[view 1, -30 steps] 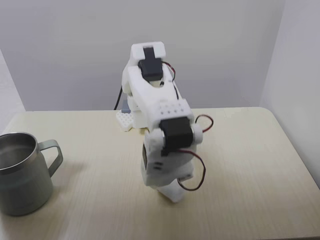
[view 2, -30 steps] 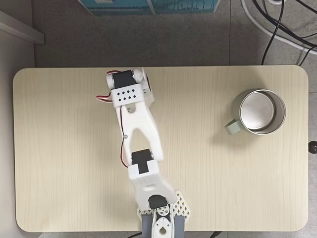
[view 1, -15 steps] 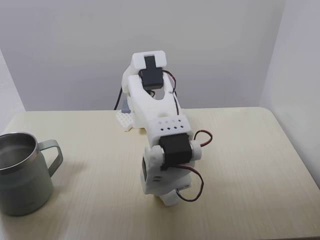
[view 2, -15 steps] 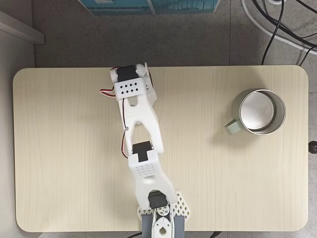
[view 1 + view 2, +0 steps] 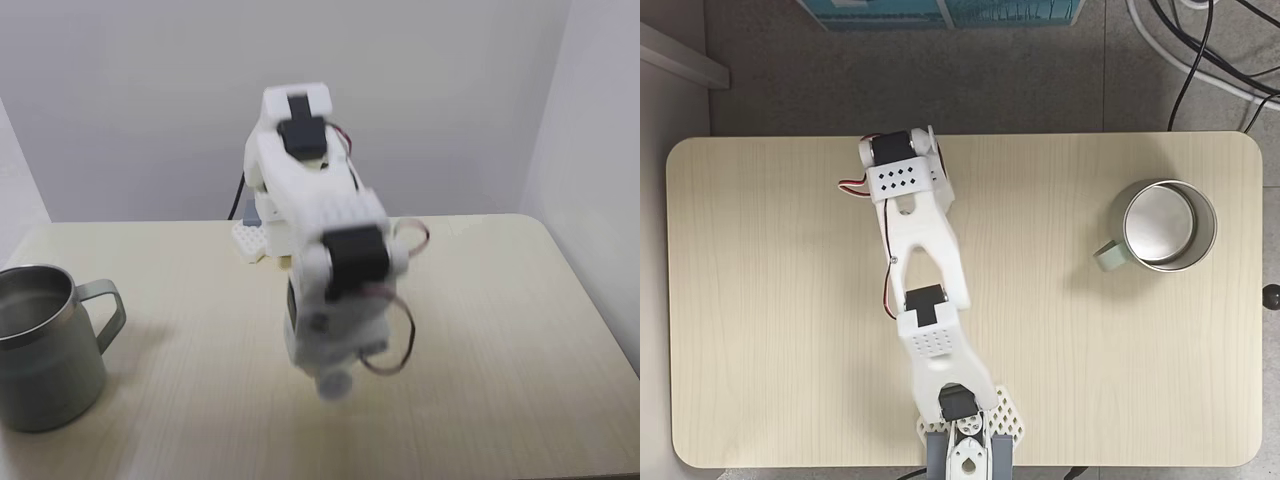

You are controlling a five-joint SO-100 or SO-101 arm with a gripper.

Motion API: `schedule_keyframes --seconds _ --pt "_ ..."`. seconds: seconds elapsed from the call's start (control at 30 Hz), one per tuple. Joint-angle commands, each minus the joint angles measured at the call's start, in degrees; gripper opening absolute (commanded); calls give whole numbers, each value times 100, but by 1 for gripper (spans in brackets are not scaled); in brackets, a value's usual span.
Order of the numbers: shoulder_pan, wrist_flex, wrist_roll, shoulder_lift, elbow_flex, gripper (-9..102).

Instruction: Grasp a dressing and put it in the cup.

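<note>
My gripper (image 5: pixel 334 382) hangs straight down from the white arm near the table's middle, blurred by motion. A small round white end, which looks like the dressing (image 5: pixel 336 384), sits at its tip just clear of the tabletop, and the gripper is shut on it. From above, the wrist (image 5: pixel 898 172) covers the jaws and the roll. The cup (image 5: pixel 45 370) is a steel mug with nothing inside. It stands at the left edge in this view and at the far right from above, with its handle (image 5: pixel 1107 257) turned toward the arm.
The pale wood table (image 5: pixel 770 300) carries the arm's base (image 5: pixel 970 432) at its near edge in the view from above. Cables (image 5: pixel 1200 50) and a blue box (image 5: pixel 940 10) lie on the floor beyond the far edge. A wall (image 5: pixel 130 100) stands close behind.
Half a second ago the arm was lower and stretched further out. It has since drawn back a little and risen, lifting the gripper's tip off the tabletop. The cup has stayed put.
</note>
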Motion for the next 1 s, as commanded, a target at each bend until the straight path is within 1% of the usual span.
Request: schedule_keyframes --seconds 0.0,0.13,0.37,0.5,0.7,0.83,0.97 --pt "-132 185 123 -1310 -352 0" --pt "-211 185 404 -2531 -765 0" --pt "-404 193 1257 -4764 -1450 0" --pt "-290 185 1951 -5757 -1336 0" --pt "624 70 3041 -6372 -457 0" --pt "1600 -475 3999 -6530 -167 0" --pt "2602 -1230 5036 -6504 -202 0"
